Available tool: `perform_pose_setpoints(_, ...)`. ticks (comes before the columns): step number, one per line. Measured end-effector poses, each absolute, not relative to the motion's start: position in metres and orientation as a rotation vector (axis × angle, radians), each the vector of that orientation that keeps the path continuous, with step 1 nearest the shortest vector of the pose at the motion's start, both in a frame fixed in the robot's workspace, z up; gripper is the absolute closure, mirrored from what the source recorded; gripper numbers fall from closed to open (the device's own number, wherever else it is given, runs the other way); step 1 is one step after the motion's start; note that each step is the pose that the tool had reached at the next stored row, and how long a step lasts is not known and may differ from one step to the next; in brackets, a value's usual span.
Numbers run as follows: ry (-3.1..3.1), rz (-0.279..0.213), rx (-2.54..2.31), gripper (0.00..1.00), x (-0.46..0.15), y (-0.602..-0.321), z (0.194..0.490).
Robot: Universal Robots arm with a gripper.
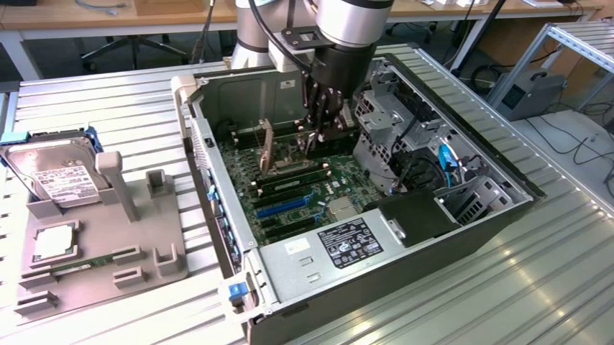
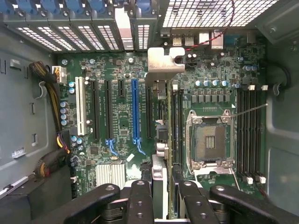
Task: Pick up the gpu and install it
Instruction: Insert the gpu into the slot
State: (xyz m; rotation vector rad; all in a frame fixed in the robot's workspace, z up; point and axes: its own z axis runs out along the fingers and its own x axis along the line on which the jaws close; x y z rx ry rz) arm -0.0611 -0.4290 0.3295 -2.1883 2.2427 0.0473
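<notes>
GPU sat edge-on between the gripper's black fingers, which were clenched on it from both sides. The card hung upright inside the open PC case, over the green mobo, w/ its lower edge above the expansion slots.

In the wrist view the card read as a thin dark line. It ran from the fingers to its bent, silvery metal bracket, which was near the perforated slot covers at the case's rear wall. Just beside the card lay 1 long blue slot, and farther off 1 white slot. A finned silver heatsink and the square, metal-framed CPU socket also showed, along w/ black RAM slots by the socket.

The exterior view gave what the wrist cam couldn't: the arm's glossy grey and black wrist reached straight down into the case. The case lay on its side on a ribbed aluminium table, and a labelled PSU sat at its near end.

Well apart, on the exterior view's left, a matte grey parts holder carried a silver hard drive w/ a white label, propped tilted. A square CPU and a narrow green memory stick lay flat on the holder.
</notes>
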Motion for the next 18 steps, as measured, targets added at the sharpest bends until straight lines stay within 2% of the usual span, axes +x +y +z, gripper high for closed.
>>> perform_pose_setpoints(18, 2.243, 0.047, -2.188, 0.73, -0.0611, -0.4383, 0.3291)
